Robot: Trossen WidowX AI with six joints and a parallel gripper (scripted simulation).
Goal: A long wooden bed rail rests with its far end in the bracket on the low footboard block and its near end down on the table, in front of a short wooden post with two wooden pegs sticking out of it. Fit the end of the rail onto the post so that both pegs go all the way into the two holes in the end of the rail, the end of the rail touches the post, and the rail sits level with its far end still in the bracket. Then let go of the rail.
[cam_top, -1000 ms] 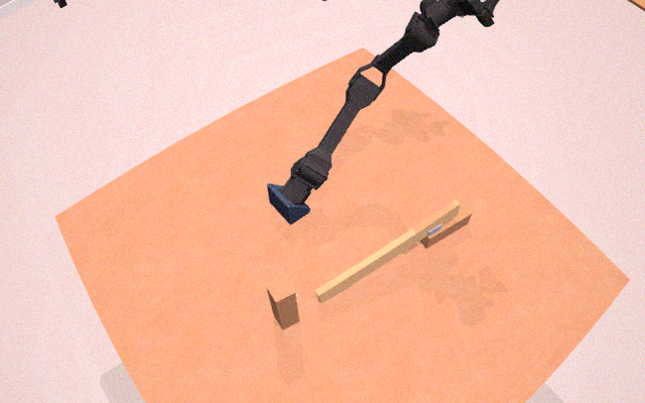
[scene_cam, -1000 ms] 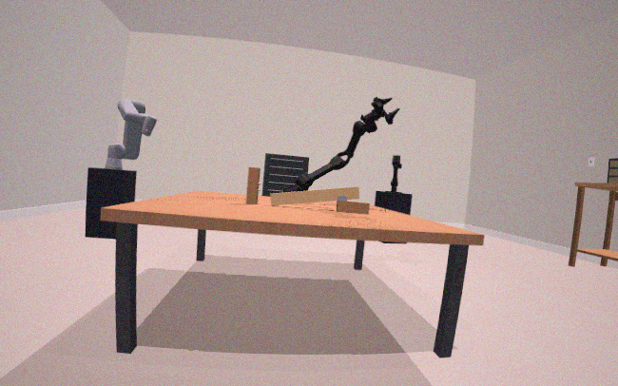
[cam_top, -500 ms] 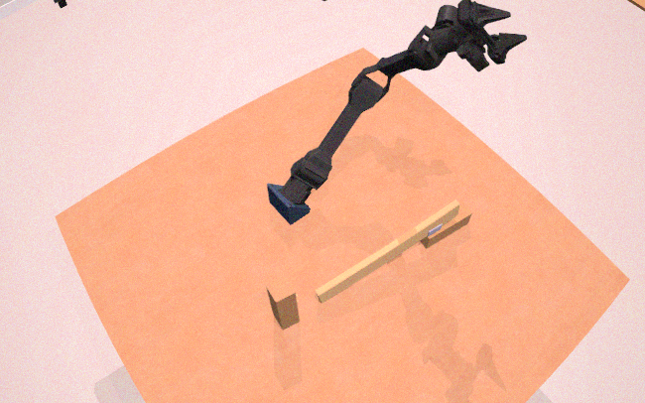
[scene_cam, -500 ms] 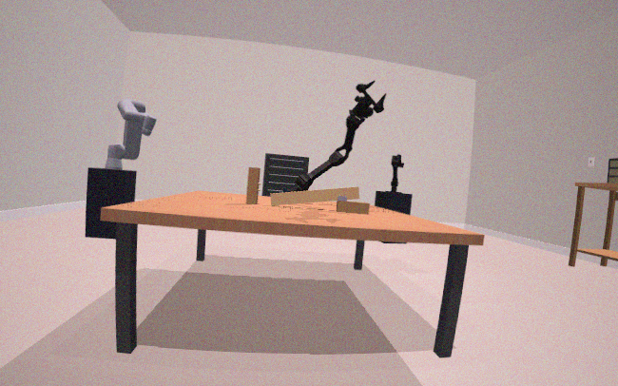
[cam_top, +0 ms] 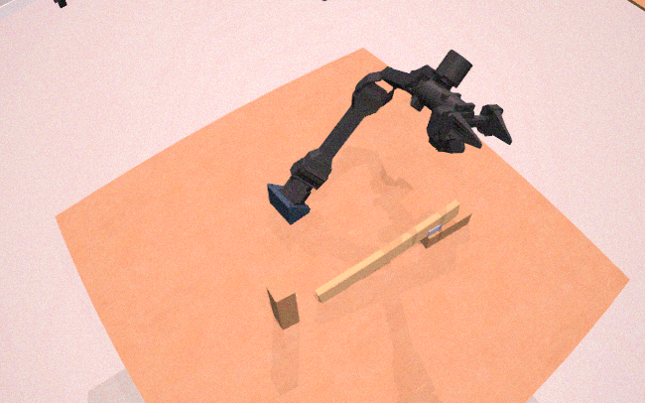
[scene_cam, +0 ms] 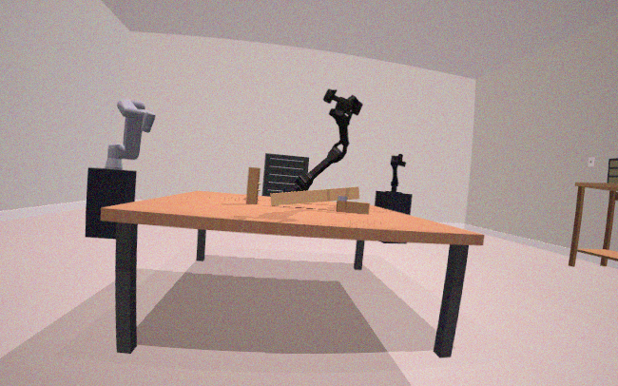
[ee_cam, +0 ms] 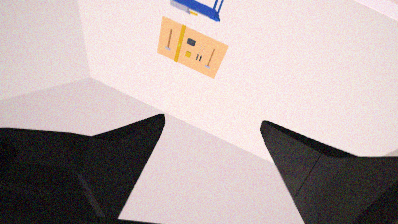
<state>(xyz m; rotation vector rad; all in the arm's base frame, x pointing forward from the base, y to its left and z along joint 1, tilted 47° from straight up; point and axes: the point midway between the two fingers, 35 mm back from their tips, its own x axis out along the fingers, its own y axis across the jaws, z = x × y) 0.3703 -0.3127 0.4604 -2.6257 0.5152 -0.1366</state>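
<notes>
The gripper [cam_top: 482, 131] is hanging high over the table's [cam_top: 165, 240] far edge, jaws spread wide and gripping nothing, while the rail [cam_top: 380, 257] is lying near the middle of the table, its end apart from the post [cam_top: 284, 308]

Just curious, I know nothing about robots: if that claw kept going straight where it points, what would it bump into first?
Nothing nearby, it seems. The wrist view looks between the open fingers at bare pale wall and ceiling, with a distant orange board on the wall; depth is unclear.

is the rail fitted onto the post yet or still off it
Still off. The rail slopes, its near end on the table, a gap before the post.
</notes>
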